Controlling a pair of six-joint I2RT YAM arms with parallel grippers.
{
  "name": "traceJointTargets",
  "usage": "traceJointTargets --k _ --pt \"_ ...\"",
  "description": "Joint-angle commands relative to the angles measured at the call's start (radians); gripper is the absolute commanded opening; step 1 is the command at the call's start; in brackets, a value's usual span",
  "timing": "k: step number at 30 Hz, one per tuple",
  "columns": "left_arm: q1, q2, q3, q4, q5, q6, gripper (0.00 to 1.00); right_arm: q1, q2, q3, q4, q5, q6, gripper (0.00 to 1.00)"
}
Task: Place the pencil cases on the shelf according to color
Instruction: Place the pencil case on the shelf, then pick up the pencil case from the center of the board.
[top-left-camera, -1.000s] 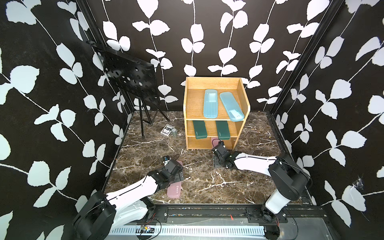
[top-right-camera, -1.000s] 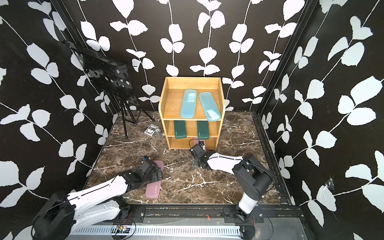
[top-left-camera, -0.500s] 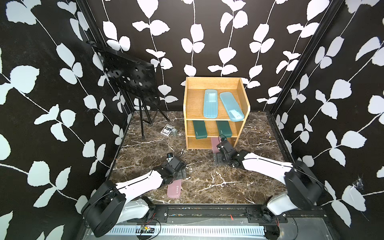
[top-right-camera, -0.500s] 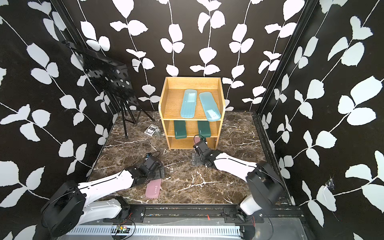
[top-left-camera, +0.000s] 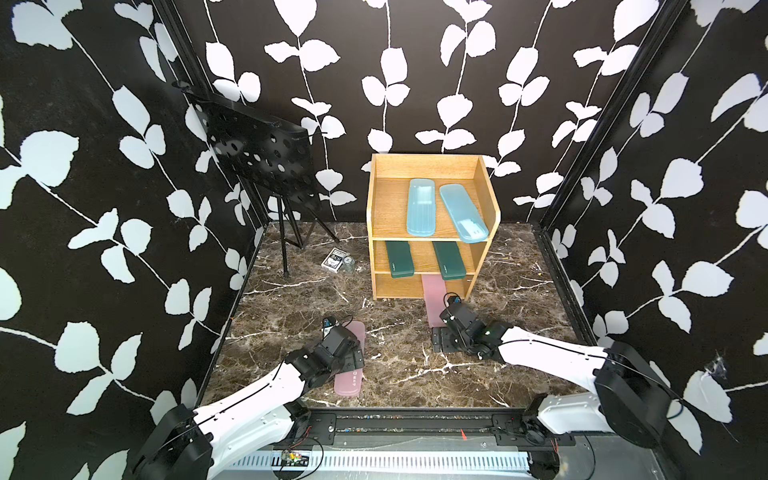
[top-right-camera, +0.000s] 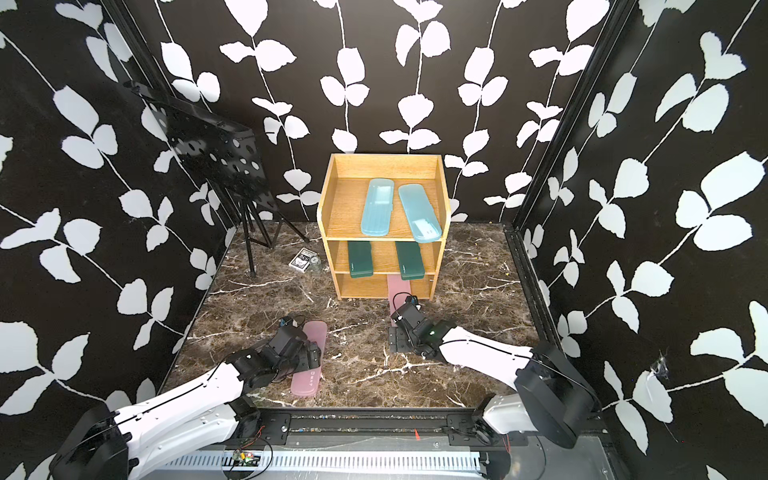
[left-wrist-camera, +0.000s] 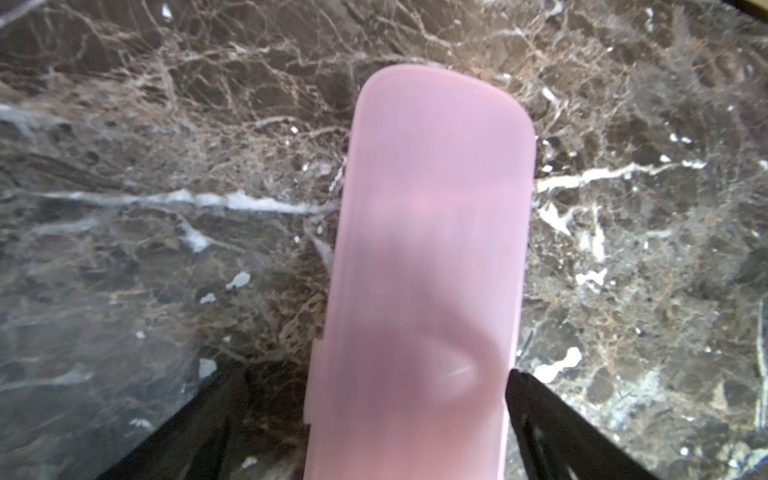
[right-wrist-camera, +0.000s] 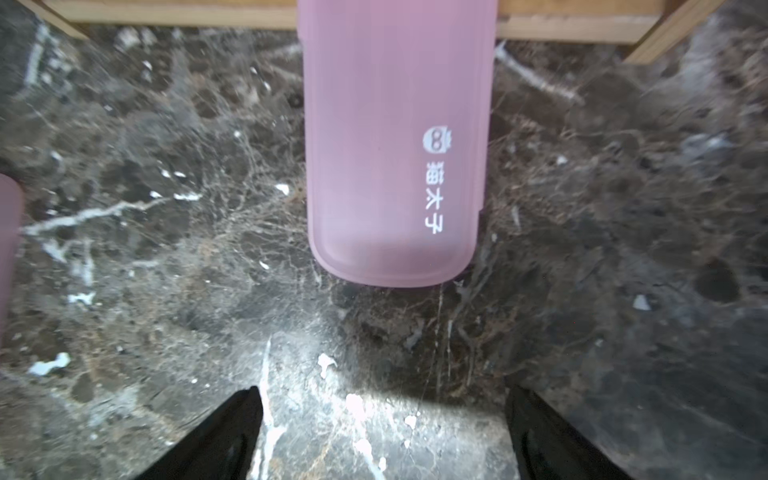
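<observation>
While one pink case (top-left-camera: 432, 291) lies half in the bottom tier of the shelf (top-left-camera: 395, 286), mid-frame, the right gripper (right-wrist-camera: 382, 390) sits spread, empty. Left gripper (left-wrist-camera: 374, 374) straddles the other pink case (top-left-camera: 350, 380), lower centre, unpinched; next, likely squeeze and lift.

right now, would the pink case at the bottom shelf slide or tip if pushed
Probably slides: the pink case is smooth and its near end rests on polished marble. Tipping seems unlikely; it is low and wide. Its shell looks stiff.
</observation>
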Motion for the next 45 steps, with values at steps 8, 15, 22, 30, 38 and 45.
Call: traceJointTargets --k 8,15,22,30,38,45 --pt "0.000 0.041 -0.025 -0.010 0.037 0.005 0.99 0.007 0.222 0.048 0.132 0.054 0.046 0.43" --pt "0.001 0.066 -0.038 -0.007 0.060 -0.010 0.99 -0.003 0.296 0.135 0.111 0.128 0.014 0.39" --pt "0.001 0.021 -0.050 -0.024 0.057 -0.024 0.99 -0.030 0.313 0.242 0.027 0.160 -0.061 0.41" --pt "0.001 0.000 -0.020 -0.067 0.070 -0.010 0.99 -0.048 0.294 0.340 -0.060 0.186 -0.130 0.45" --pt "0.001 -0.028 -0.080 0.018 0.141 -0.053 0.99 -0.010 0.172 0.252 -0.033 0.082 -0.088 0.64" --pt "-0.048 0.010 -0.071 0.119 0.170 -0.095 0.99 0.124 0.010 0.141 -0.094 0.107 0.020 0.82"
